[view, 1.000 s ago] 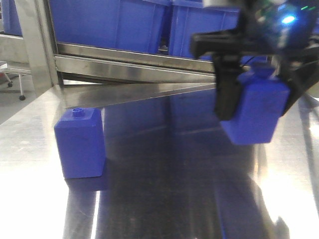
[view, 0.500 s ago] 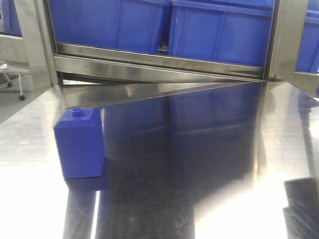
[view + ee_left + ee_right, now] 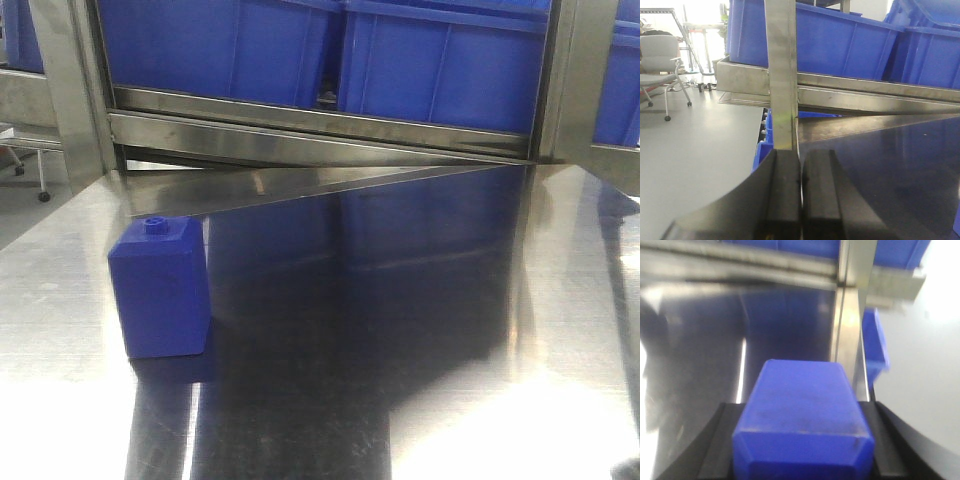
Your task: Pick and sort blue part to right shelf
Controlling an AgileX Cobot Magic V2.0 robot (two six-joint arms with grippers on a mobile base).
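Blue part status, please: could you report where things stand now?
Left gripper shut, empty. Right gripper shut on blue part. Steel post ahead, slightly right.

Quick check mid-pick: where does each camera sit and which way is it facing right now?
Front view: low, facing across the steel table to the blue bins; knobbed blue block at left; no arm shows.
Left wrist: behind the shut left gripper, facing the rack post.
Right wrist: behind the right gripper, looking over the held blue part.
Shared: all three see table and bins.

Blue part [image 3: 802,415] — solid-blue block, clamped in the right gripper [image 3: 801,442]
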